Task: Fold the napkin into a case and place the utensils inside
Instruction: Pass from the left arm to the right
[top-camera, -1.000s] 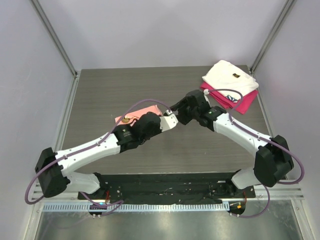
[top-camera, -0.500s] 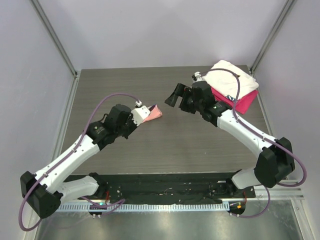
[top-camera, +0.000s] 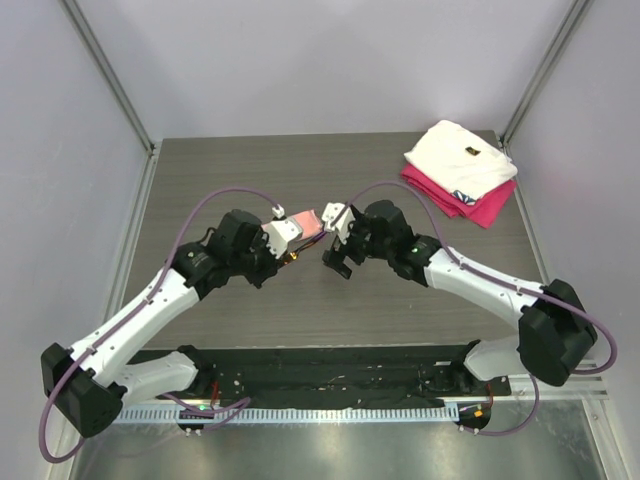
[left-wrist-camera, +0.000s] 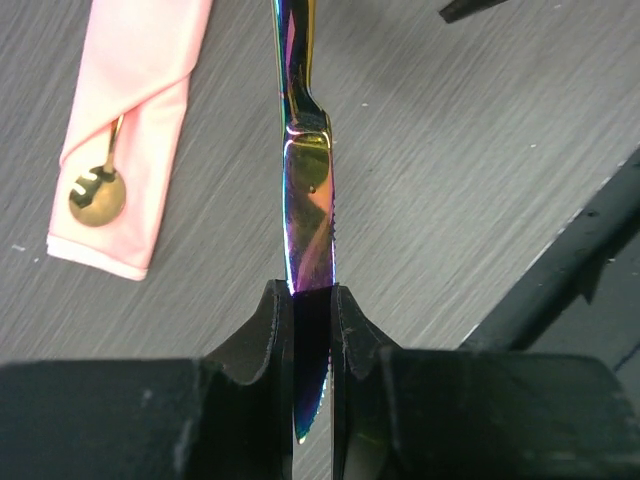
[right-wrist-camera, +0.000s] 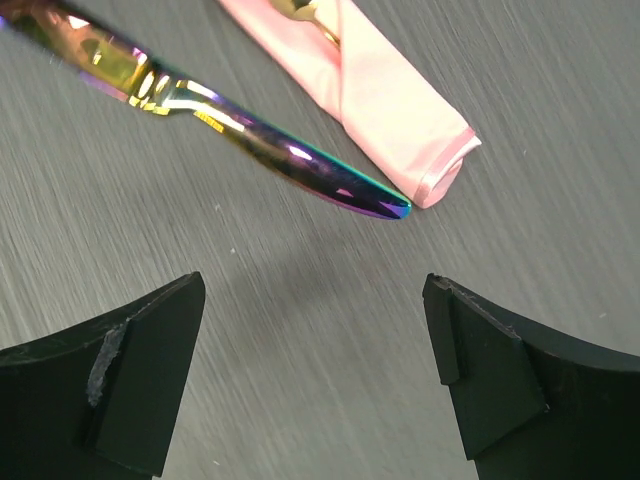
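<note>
Top cam overhead from behind; wrist cams close, share knife & napkin.

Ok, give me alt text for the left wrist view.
The left jaws are shut on the blade of a rainbow-sheen knife above a grey wood table. At upper left lies the folded pink napkin with a gold spoon poking out.

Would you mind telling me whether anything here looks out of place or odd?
The knife is pinched by its serrated blade in the left gripper, handle forward, outside the folded napkin, where a gold spoon sits.
</note>
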